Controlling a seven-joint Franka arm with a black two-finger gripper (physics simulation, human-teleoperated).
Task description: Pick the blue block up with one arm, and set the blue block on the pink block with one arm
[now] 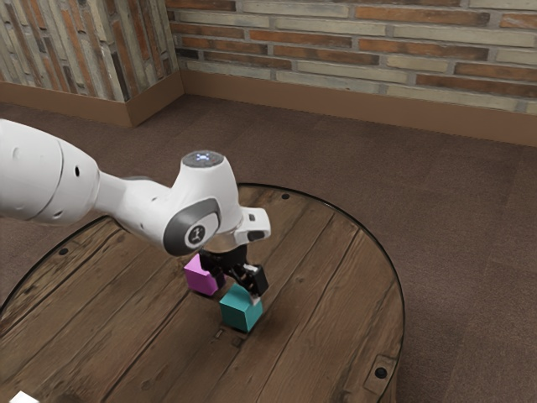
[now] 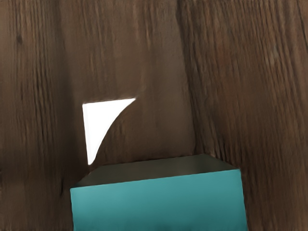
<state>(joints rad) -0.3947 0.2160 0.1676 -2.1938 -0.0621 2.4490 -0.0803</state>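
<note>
The teal blue block (image 1: 242, 312) sits upright just beside the pink block (image 1: 200, 275), toward the exterior view's right.

Soft, even light over my bench (image 1: 336, 277), muted browns, faint shadow at the blue block's (image 1: 242, 312) foot, from my wrist a stark white patch (image 2: 98, 120) on dark wood, block's side shaded

Beneath my gripper (image 1: 243, 285) I see a round table (image 1: 336, 277) of dark wooden planks with a black rim. Around it lies a brown carpeted floor (image 1: 453, 210); well beyond, brick walls (image 1: 352, 42) meet in a corner, with a brown baseboard (image 1: 336, 101).
</note>
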